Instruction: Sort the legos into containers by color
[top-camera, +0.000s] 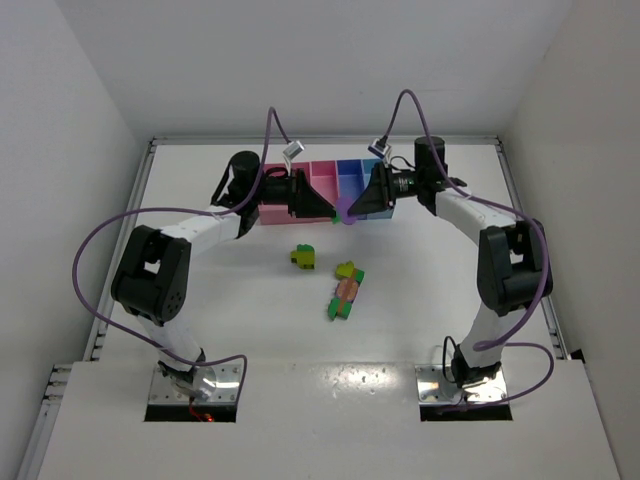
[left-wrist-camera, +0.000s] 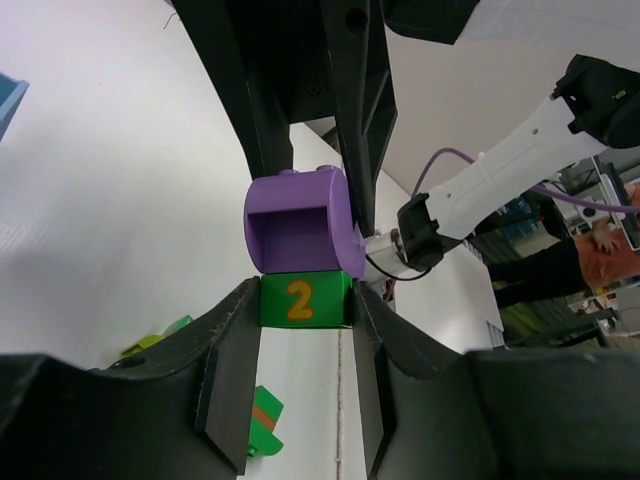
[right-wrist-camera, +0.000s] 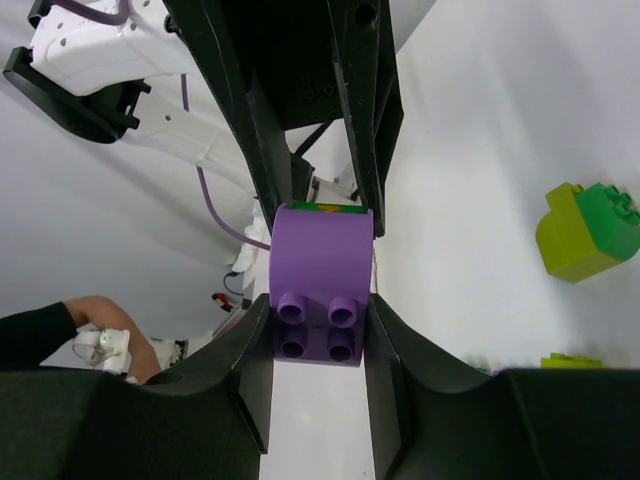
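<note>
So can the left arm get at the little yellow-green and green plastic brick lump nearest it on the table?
Probably not yet: the left gripper is shut on the green numbered brick, joined to the purple brick in the right gripper. Nothing else blocks that lump.

purple brick (left-wrist-camera: 300, 230) against green brick (left-wrist-camera: 303, 299)

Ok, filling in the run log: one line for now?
left gripper shut on green brick; right gripper shut on purple brick; both joined, midair
</note>
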